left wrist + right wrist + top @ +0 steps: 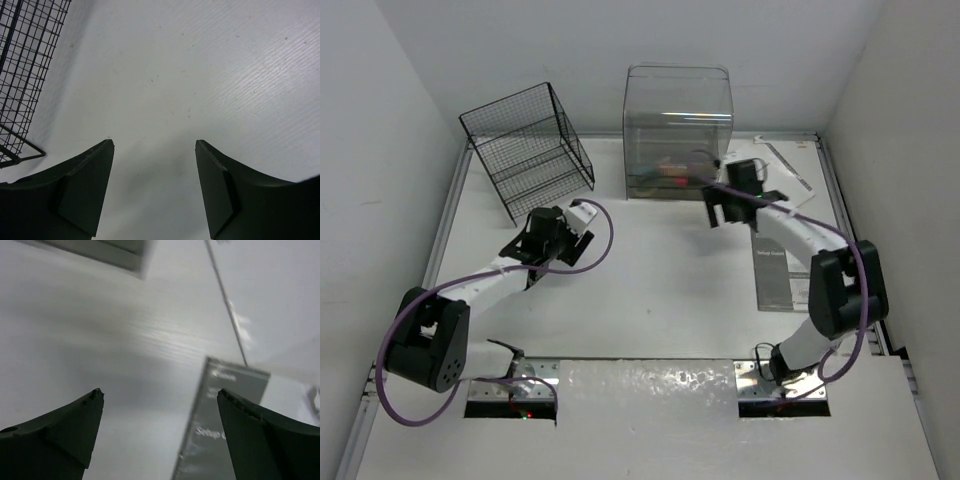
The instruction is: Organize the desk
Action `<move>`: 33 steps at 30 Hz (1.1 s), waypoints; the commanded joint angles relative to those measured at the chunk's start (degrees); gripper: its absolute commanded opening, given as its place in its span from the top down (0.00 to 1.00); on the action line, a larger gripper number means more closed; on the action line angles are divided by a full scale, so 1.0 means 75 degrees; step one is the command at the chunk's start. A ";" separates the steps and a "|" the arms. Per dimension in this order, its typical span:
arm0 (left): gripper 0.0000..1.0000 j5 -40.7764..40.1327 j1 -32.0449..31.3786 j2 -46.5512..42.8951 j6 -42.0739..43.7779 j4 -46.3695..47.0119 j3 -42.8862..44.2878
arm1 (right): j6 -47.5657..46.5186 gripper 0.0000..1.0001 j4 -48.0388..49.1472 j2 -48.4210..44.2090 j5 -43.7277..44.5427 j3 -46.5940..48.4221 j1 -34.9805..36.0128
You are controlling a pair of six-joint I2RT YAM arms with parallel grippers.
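Note:
The desk (660,290) is a white tabletop with a thin raised rim. My left gripper (535,250) hangs over its left half, just in front of the wire basket. In the left wrist view that gripper (155,142) is open, with only bare desk (200,75) between its fingers. My right gripper (728,212) is at the front right corner of the clear bin. Seen from the right wrist, it (160,391) stands wide open and empty above the desk (100,330). A grey booklet (220,430) lies under its right finger; this view is blurred.
A black wire basket (530,145) (25,65) stands at the back left. A clear plastic bin (678,130) at the back middle holds a few small items (670,170). The grey booklet (775,275) lies at the right, with white papers (790,175) behind it.

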 commanded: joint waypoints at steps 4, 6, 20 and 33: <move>0.36 0.0727 0.0080 -0.0388 -0.0147 -0.0148 0.0294 | 0.1572 0.03 -0.1596 -0.0136 -0.2784 -0.0593 -0.3312; 0.36 0.0787 0.0079 -0.0435 -0.0135 -0.0172 0.0283 | 0.1597 0.01 -0.1490 0.0040 -0.2740 -0.0688 -0.3981; 0.36 0.1232 0.0068 -0.0412 -0.0123 -0.0347 0.0365 | 0.0812 0.01 -0.1760 0.1060 -0.0090 -0.0067 -0.5576; 0.35 0.1466 0.0079 -0.0201 -0.0135 -0.0699 0.0681 | -0.0629 0.03 -0.1524 0.2735 -0.2583 0.0366 -0.5753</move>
